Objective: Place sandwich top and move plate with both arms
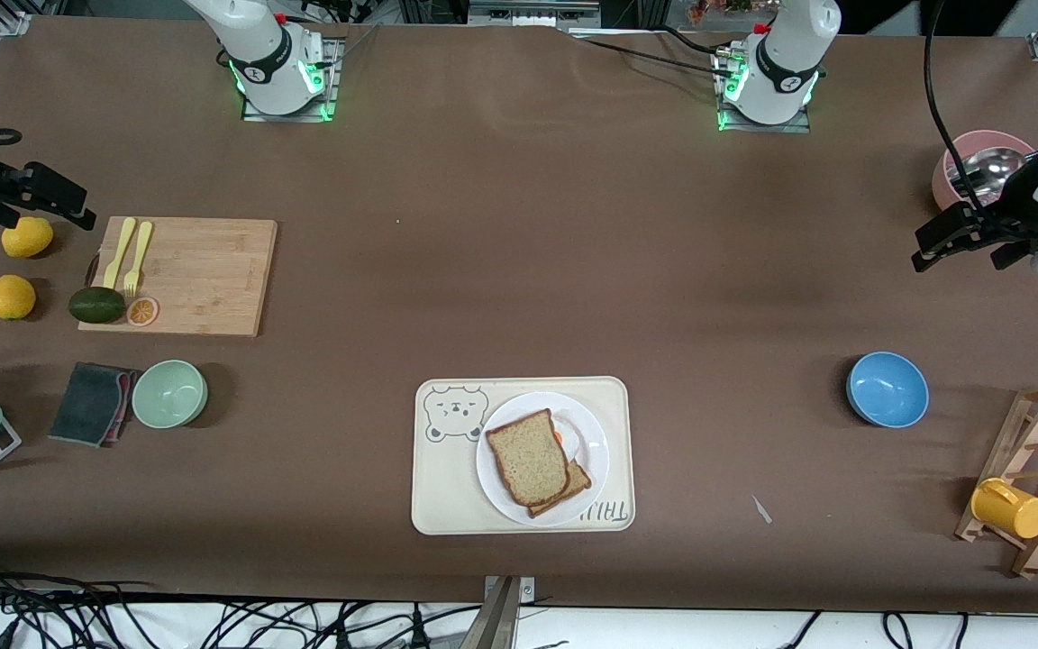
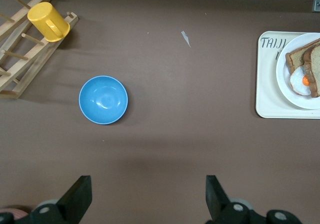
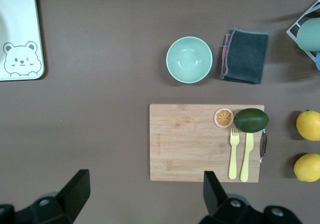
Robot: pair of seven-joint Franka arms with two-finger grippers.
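The sandwich top (image 1: 526, 455), a speckled brown bread slice, lies on a smaller slice (image 1: 578, 485) and a fried egg (image 1: 564, 439) on the round white plate (image 1: 596, 460). The plate rests on the cream bear tray (image 1: 447, 491), near the front camera. The left wrist view catches the plate (image 2: 285, 82) and sandwich top (image 2: 315, 72) at its edge. My left gripper (image 1: 933, 243) hangs open and empty over the left arm's end of the table, its jaws (image 2: 148, 194) wide apart. My right gripper (image 1: 68, 205) hangs open and empty over the right arm's end; the right wrist view shows the cutting board and green bowl there.
A blue bowl (image 1: 887, 388), a wooden rack with a yellow mug (image 1: 1010, 507) and a pink bowl (image 1: 978, 167) sit toward the left arm's end. A cutting board (image 1: 204, 279) with cutlery and an avocado, two lemons (image 1: 11, 297), a green bowl (image 1: 169, 393) and a cloth (image 1: 91, 403) sit toward the right arm's end.
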